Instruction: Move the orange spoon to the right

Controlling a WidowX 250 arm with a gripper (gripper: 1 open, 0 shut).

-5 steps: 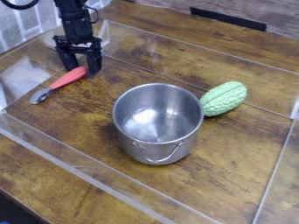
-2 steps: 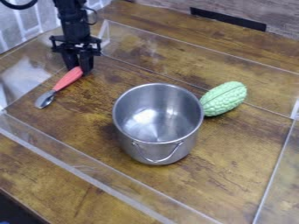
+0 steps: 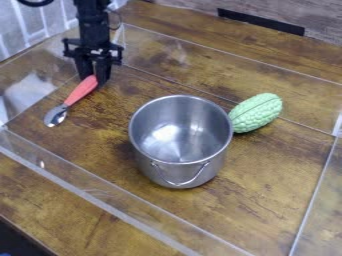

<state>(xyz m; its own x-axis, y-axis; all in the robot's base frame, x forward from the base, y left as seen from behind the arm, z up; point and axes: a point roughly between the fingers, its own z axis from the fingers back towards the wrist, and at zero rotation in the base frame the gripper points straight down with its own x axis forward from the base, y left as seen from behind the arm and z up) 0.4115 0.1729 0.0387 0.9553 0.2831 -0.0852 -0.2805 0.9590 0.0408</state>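
The orange spoon (image 3: 78, 94) lies slanted on the wooden table at the left, its silvery bowl (image 3: 55, 117) nearest the front left and its orange-red handle running up and to the right. My gripper (image 3: 96, 74) points straight down over the handle's upper end. Its black fingers (image 3: 104, 66) are closed together on that end. The spoon's bowl looks to rest on the table or just above it; I cannot tell which.
A steel pot (image 3: 181, 141) with a bail handle stands in the middle, to the right of the spoon. A bumpy green vegetable (image 3: 257, 112) lies behind the pot's right side. Low clear plastic walls (image 3: 80, 190) run along the work area's front and right side.
The fingers stood open astride the handle a second ago and have closed on it. The spoon has shifted slightly to the right with the gripper.
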